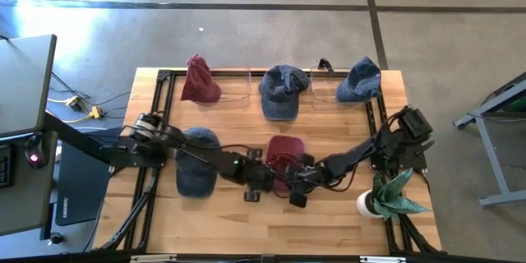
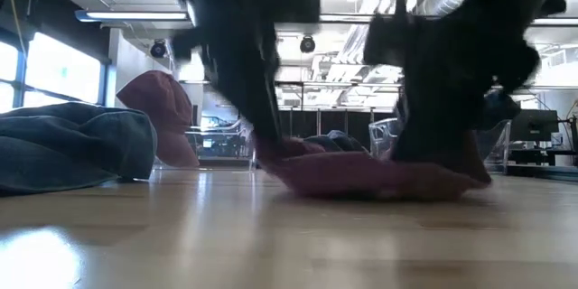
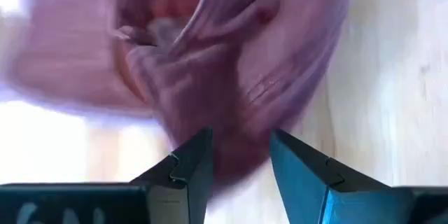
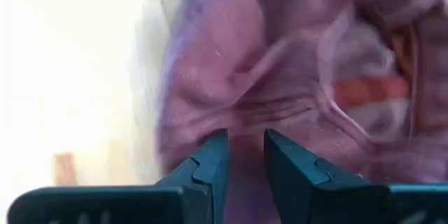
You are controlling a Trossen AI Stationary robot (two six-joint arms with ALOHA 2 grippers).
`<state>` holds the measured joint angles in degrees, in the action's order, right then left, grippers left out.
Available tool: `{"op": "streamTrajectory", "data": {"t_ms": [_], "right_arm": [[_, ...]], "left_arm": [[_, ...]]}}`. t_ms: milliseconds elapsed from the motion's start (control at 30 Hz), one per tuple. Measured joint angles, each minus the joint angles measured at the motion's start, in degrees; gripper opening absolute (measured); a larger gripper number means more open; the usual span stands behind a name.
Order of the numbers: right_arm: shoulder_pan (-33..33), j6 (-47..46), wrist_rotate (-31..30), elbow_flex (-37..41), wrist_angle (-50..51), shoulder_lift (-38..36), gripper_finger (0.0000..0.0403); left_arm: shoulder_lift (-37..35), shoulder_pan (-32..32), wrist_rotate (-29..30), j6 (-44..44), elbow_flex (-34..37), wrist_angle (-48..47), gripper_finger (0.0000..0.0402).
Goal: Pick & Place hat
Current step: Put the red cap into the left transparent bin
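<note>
A maroon hat [image 1: 285, 154] lies crumpled at the table's middle, its underside on the wood [image 2: 370, 179]. Both arms reach in over it from either side. My left gripper [image 1: 260, 182] [image 3: 241, 155] and my right gripper [image 1: 297, 191] [image 4: 245, 148] sit close together at the hat's near edge, the left one part open. In the low view both dark arms come down onto the hat and hide the fingertips. My left gripper holds its two fingers apart over the maroon hat's near edge [image 3: 238, 129], slanting down from the table's left. The hat rests on the table. My right gripper pinches creased cloth at the hat's near edge [image 4: 245, 122] between its two fingers [image 4: 210, 161], slanting down from the table's right, close beside the left gripper. The hat lies on the wood, slack.
A denim hat [image 1: 197, 164] lies left of the maroon one. Along the far edge stand another maroon hat [image 1: 198, 80], a denim hat [image 1: 283, 90] and a blue hat [image 1: 360, 80] on clear stands. A potted plant [image 1: 388, 197] stands at the near right corner.
</note>
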<state>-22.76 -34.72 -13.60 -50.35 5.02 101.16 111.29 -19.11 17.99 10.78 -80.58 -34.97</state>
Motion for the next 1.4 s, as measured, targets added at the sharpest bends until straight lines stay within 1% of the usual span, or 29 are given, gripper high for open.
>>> {"op": "streamTrajectory", "data": {"t_ms": [100, 167, 200, 300, 400, 467, 500, 567, 633, 700, 733, 800, 867, 933, 1067, 1133, 1200, 1267, 1300, 1367, 1400], "right_arm": [[-0.6, 0.1, -2.6, -0.1, -0.7, -3.6, 0.0089], [-1.3, 0.5, -2.8, -0.1, 0.2, -5.8, 0.0089], [-1.7, 0.6, -2.8, 0.0, 0.5, -6.6, 0.0089], [-3.0, 1.7, -3.8, -0.1, 0.8, -8.9, 0.0090], [-4.3, 0.8, -5.0, -0.1, 4.3, -9.4, 0.0090], [-5.1, -2.9, -4.9, 0.0, 8.3, -9.6, 0.0090], [-5.5, -5.7, -5.0, 0.0, 10.1, -9.7, 0.0090], [-6.6, -11.8, -5.7, -0.1, 14.6, -9.8, 0.0090], [-8.1, -16.8, -7.1, 0.0, 19.4, -10.0, 0.0089], [-9.8, -20.6, -8.2, 0.0, 22.4, -10.4, 0.0089], [-10.7, -21.7, -8.5, -0.1, 23.9, -10.6, 0.0089], [-12.1, -23.3, -9.9, -0.1, 25.9, -10.7, 0.0093], [-13.5, -25.8, -11.9, -0.1, 27.7, -10.7, 0.0103], [-14.3, -27.4, -13.8, 0.2, 28.5, -10.7, 0.0124], [-14.2, -30.1, -20.7, 3.0, 25.3, -10.8, 0.0183], [-12.6, -31.1, -23.5, 5.8, 20.7, -10.8, 0.0212], [-10.7, -29.4, -25.1, 9.0, 14.0, -10.7, 0.0228], [-8.8, -25.8, -25.8, 12.6, 4.8, -10.8, 0.0226], [-7.9, -23.9, -25.5, 14.2, -0.1, -10.7, 0.0216], [-6.6, -21.5, -25.3, 16.8, -7.0, -10.7, 0.0182], [-6.3, -20.7, -25.4, 17.4, -8.6, -10.7, 0.0158]], "left_arm": [[-3.4, -2.4, 4.4, 0.0, -1.6, -2.6, 0.0138], [-4.7, -3.4, 5.0, 0.0, -1.3, -4.2, 0.0138], [-4.8, -3.8, 4.8, 0.0, -1.3, -3.6, 0.0138], [-5.2, -4.2, 4.2, -0.4, -1.2, 1.0, 0.0138], [-5.0, -3.7, 3.8, -2.4, 0.0, 11.2, 0.0138], [-1.9, -2.1, 2.9, -3.7, 0.2, 19.3, 0.0138], [-0.3, -1.1, 2.2, -4.3, 0.3, 21.9, 0.0138], [2.1, 0.9, 1.1, -5.2, 0.9, 22.3, 0.0138], [4.7, 3.0, -2.3, -5.7, 0.5, 26.3, 0.0138], [6.4, 4.5, -5.0, -4.6, 0.6, 25.9, 0.0138], [7.0, 5.0, -5.4, -3.9, 0.7, 25.0, 0.0138], [8.9, 6.0, -6.4, -3.3, 0.6, 26.1, 0.0138], [9.9, 6.5, -6.7, -2.9, 0.6, 25.9, 0.0138], [9.8, 6.6, -6.6, -2.9, 0.6, 25.8, 0.0138], [9.8, 6.4, -6.5, -3.0, 0.6, 25.8, 0.0138], [9.8, 6.3, -6.5, -2.9, 0.6, 26.1, 0.0138], [9.8, 6.3, -6.5, -2.8, 0.6, 26.1, 0.0138], [9.8, 6.4, -6.5, -2.8, 0.6, 26.2, 0.0138], [9.8, 6.4, -6.5, -2.8, 0.6, 26.2, 0.0138], [9.8, 6.4, -6.5, -2.7, 0.6, 26.2, 0.0138], [9.8, 6.4, -6.4, -2.1, 0.6, 25.8, 0.0138]]}}
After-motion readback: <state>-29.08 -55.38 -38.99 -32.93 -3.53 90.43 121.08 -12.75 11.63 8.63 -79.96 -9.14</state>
